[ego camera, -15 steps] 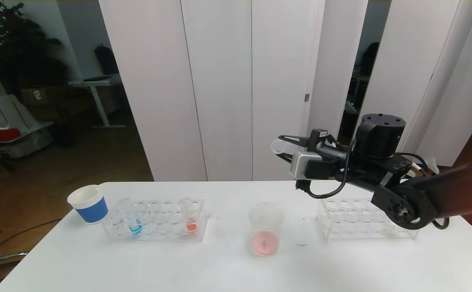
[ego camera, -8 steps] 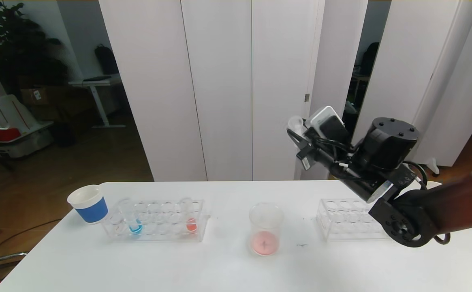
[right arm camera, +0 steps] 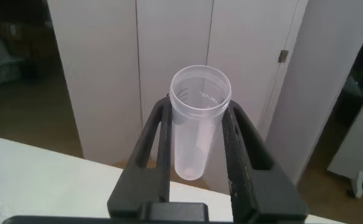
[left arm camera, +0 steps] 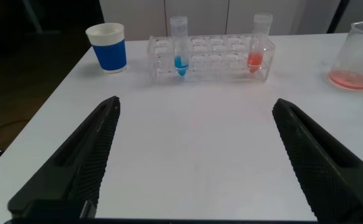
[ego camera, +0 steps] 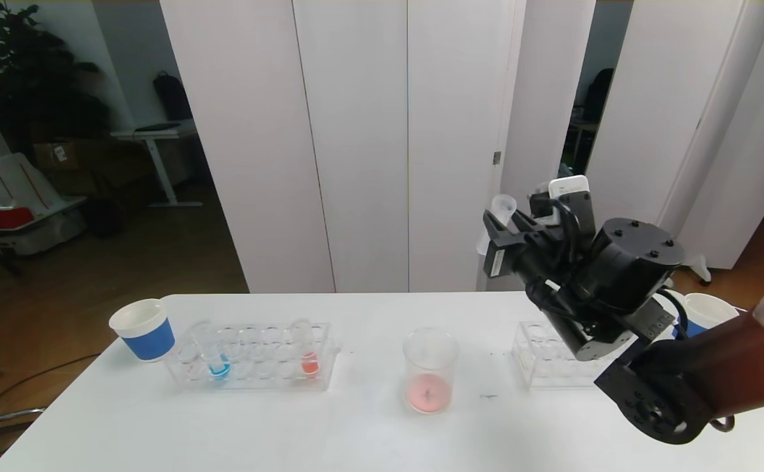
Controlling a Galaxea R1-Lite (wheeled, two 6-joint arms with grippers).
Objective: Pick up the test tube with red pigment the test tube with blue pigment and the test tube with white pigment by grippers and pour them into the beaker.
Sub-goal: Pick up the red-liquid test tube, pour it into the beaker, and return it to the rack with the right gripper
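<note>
My right gripper [ego camera: 496,226] hangs high above the table, to the right of the beaker [ego camera: 429,367], shut on a clear test tube [ego camera: 501,210]. That tube [right arm camera: 197,124] stands mouth up between the fingers and holds only a pale whitish trace at its bottom, so it looks like the test tube with white pigment. Pink liquid covers the beaker's bottom. The test tube with blue pigment [ego camera: 214,357] and the test tube with red pigment [ego camera: 307,351] stand in the left rack [ego camera: 257,380]. My left gripper [left arm camera: 197,104] is open over bare table in front of that rack, with nothing between its fingers.
A second clear rack [ego camera: 545,357] stands at the right, partly behind my right arm. One blue paper cup [ego camera: 144,330] sits left of the left rack, another [ego camera: 706,311] at the far right behind the arm. White panels close off the back.
My right gripper has turned the tube from lying sideways, mouth to the left, to mouth up. It has also moved a little to the right. The left gripper's opening has not changed.
</note>
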